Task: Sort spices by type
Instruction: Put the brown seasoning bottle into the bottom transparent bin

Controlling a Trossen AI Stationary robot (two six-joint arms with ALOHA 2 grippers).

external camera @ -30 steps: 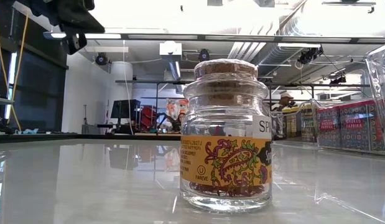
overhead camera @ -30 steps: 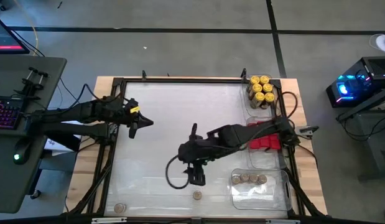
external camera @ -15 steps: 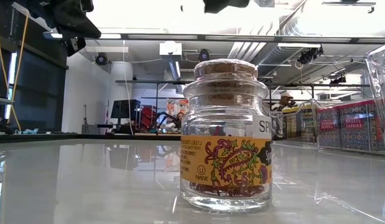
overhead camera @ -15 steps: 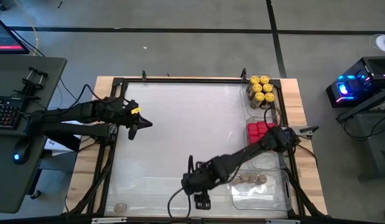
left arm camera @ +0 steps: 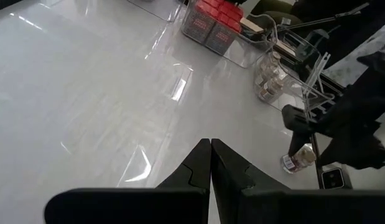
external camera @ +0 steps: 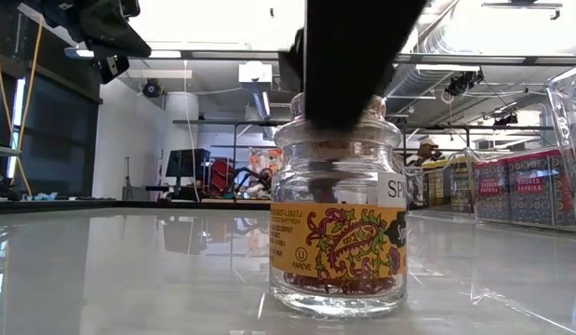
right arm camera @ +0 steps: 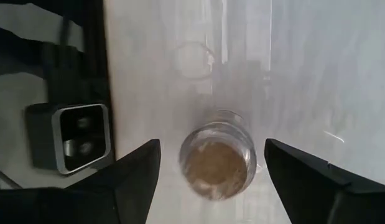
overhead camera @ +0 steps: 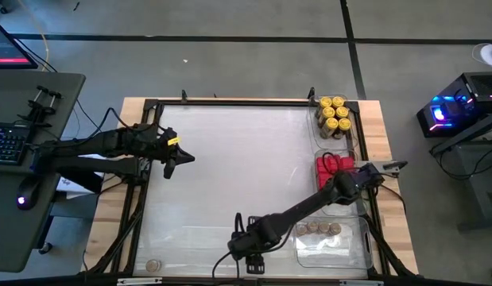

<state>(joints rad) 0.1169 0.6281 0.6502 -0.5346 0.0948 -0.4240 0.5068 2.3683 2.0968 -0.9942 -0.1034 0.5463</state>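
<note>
The table top is glossy white, smooth enough to mirror the ceiling lights, with a pale bare-wood edge around it. The jar is clear glass with a rough cork stopper and a printed paper label. The trays are clear, shiny plastic. Both arms are matt black, and the right gripper has dull black fingers.

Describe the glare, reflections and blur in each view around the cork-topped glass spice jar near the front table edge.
Low view: the clear glass spice jar with a cork top is sharp, mirrored in the glossy white table, under blown-out ceiling light; the right gripper is a dark silhouette over its cork. Right wrist view: the jar looks soft and hazy. Left wrist view: bright glare streaks cross the table. High view: faint sheen only.
</note>
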